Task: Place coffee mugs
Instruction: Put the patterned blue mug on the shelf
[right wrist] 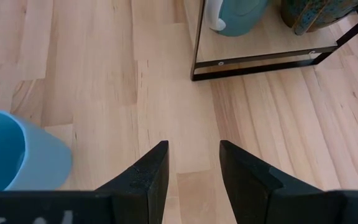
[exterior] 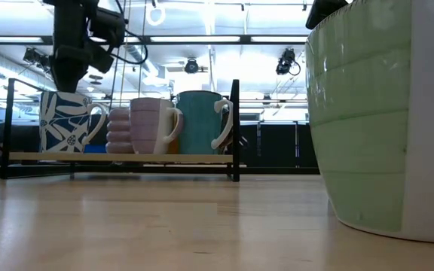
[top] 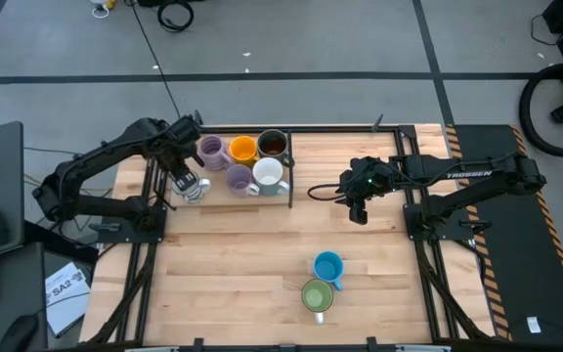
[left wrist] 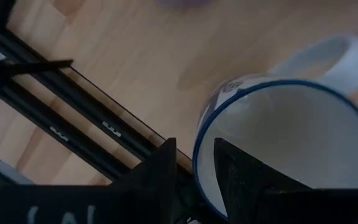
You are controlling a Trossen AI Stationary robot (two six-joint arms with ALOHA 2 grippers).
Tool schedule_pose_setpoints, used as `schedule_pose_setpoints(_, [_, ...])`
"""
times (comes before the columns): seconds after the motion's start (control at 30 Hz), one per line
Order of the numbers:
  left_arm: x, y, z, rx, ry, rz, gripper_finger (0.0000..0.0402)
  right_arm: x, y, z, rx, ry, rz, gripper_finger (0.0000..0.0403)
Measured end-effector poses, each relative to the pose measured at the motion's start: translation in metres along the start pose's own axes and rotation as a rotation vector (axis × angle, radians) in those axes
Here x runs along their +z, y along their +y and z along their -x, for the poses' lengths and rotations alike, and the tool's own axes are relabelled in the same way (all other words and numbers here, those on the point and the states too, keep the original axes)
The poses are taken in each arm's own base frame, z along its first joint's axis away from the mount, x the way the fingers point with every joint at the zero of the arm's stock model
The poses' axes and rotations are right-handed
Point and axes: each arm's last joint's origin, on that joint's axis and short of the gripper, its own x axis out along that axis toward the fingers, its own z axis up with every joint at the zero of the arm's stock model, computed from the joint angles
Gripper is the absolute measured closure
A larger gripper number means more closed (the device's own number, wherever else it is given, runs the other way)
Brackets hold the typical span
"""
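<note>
Your left gripper (left wrist: 191, 180) is part open astride the patterned mug's (left wrist: 278, 143) rim, and the mug already stands on the rack (top: 291, 181); your right gripper (right wrist: 194, 165) waits spread.

left arm: bent and reaching inward at the table's far left | left gripper (top: 190, 186): pointing down, its fingers (left wrist: 160, 171) part open astride the rim of the patterned mug (left wrist: 291, 137) | right arm: stretched toward the table's middle | right gripper (right wrist: 191, 165): above the table (right wrist: 92, 74), fingers apart, holding nothing
</note>
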Motion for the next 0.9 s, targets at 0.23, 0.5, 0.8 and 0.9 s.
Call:
schedule_pose_setpoints(0.23, [-0.002,-0.001,-0.012,0.008,0.015,-0.002,0.0287,0.0,0.0,0.0,0.0,0.0,0.0,0.0255])
schedule_pose_setpoints(0.5, [-0.001,-0.002,-0.013,0.016,0.004,-0.005,0.0287,0.0,0.0,0.0,0.0,0.0,0.0,0.0255])
schedule_pose_setpoints(0.8, [0.007,-0.001,-0.013,0.058,-0.071,-0.045,0.0364,0.0,0.0,0.0,0.0,0.0,0.0,0.0255])
schedule_pose_setpoints(0.9, [0.009,-0.001,-0.011,0.051,-0.103,-0.142,0.0375,0.0,0.0,0.0,0.0,0.0,0.0,0.0255])
